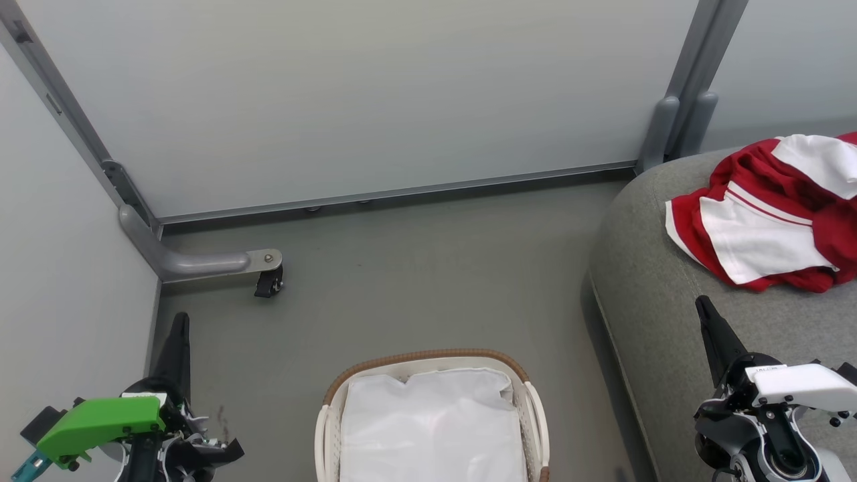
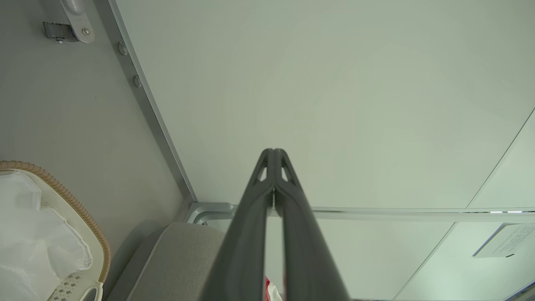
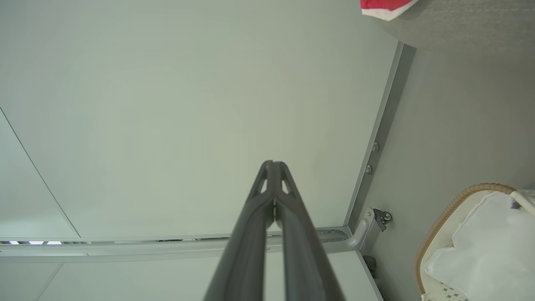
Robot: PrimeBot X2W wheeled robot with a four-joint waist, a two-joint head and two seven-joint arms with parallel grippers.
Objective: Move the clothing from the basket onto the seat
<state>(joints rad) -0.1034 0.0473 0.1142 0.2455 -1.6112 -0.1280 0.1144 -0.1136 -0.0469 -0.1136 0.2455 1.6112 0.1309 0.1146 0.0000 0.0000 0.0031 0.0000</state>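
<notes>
The red and white clothing [image 1: 770,214] lies crumpled on the grey seat [image 1: 663,301] at the right; a corner of the clothing [image 3: 382,6] shows at the top of the right wrist view. The basket [image 1: 428,361] stands on the floor at bottom centre, with the white liner [image 1: 432,428] inside and no red fabric showing. My left gripper [image 1: 179,318] is at the lower left beside the basket, fingers pressed together and holding nothing. My right gripper [image 1: 703,304] hovers over the seat's front part, shut and holding nothing. Both wrist views show shut fingertips [image 2: 273,152] [image 3: 273,164].
Pale partition panels [image 1: 361,87] close off the back and left. A grey metal foot with a caster [image 1: 268,281] juts onto the floor at the left. Bare grey floor [image 1: 428,268] lies between basket, wall and seat.
</notes>
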